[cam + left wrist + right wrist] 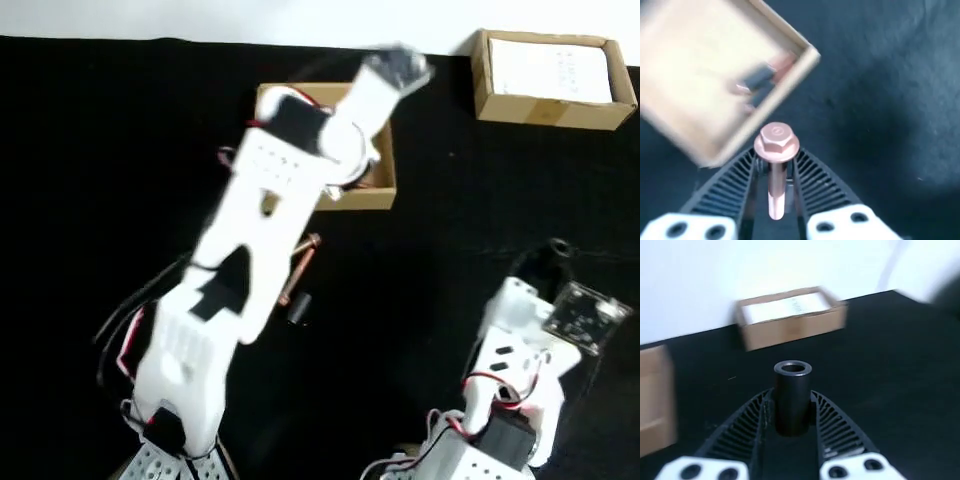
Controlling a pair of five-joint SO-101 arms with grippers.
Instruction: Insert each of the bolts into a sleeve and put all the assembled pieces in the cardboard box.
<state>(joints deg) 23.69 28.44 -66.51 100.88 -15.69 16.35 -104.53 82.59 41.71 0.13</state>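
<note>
**Bolt in your left gripper, sleeve in your right**

Your left gripper (775, 162) is clenched on a copper bolt (776, 145), held by the shank with the hex head past the fingertips. It sits just beside the rim of the open cardboard box (790, 87). A mark stamped on the head is too faint to read. Inside that box lie dark and copper pieces (757, 82) – too blurred to tell whether they are joined. Your right gripper (791, 396) grasps a black sleeve (792, 371), its open bore end clear of the fingers. A second box (790, 327) stands near the table's far edge holding a white printed sheet (787, 305) whose print you cannot read. From above, your left arm (260, 230) stretches over the first box. Beside the arm, a loose bolt (300, 262) and a loose sleeve (298, 308) lie near each other on the black table (440, 240)
</note>
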